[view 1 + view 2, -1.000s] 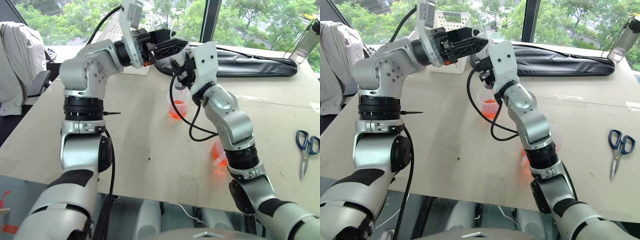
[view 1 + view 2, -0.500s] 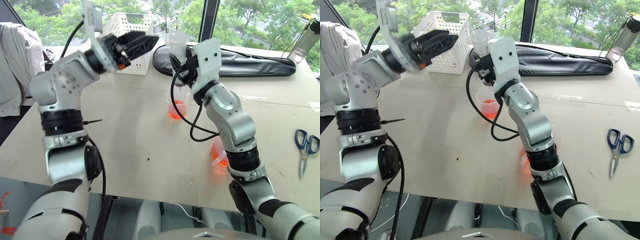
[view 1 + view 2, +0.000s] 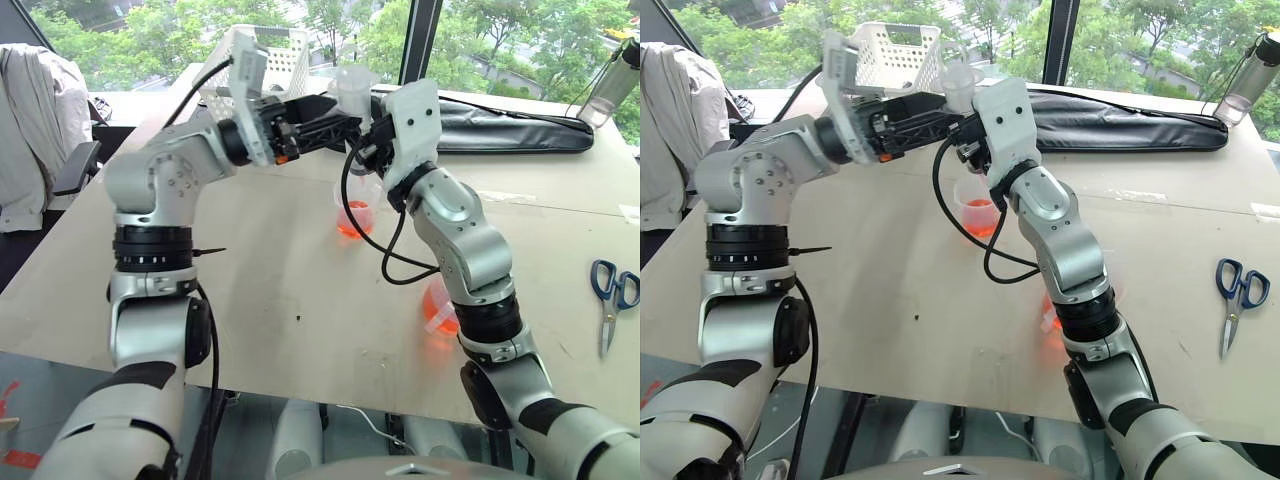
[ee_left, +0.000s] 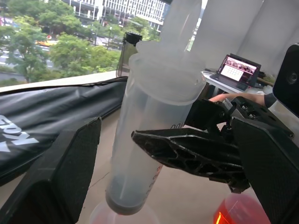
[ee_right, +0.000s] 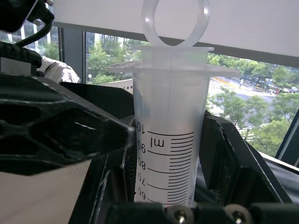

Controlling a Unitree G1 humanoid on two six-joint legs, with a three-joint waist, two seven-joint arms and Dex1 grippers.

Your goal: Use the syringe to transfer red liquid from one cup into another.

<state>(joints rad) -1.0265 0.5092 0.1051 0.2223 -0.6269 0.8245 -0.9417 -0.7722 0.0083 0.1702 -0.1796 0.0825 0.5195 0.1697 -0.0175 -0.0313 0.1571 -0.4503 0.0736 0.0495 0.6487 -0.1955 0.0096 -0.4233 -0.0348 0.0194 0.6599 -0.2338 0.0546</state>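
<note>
Holding the syringe [image 5: 170,135] upright above the table [image 3: 300,300], the right gripper [image 5: 168,186] is clamped on the barrel, its 2 black fingers on either side of the printed scale. The plunger ring sits at the top and the barrel looks empty of red liquid. The left gripper [image 4: 154,154] reaches in from the robot's left with its fingers spread wide — both fingers stand clear of the barrel, one on each side, so the syringe sits between them ungripped. Directly below the syringe stands the small cup [image 3: 355,215], holding red liquid [image 3: 354,222] at its bottom. The larger cup [image 3: 437,305], also holding red liquid, stands nearer the robot, partly hidden behind the right forearm. Behind the arms a white basket [image 3: 895,55] and a black bag [image 3: 500,125] lie at the table's far edge; scissors [image 3: 612,300] with blue handles lie well apart at the right — near the edge.
</note>
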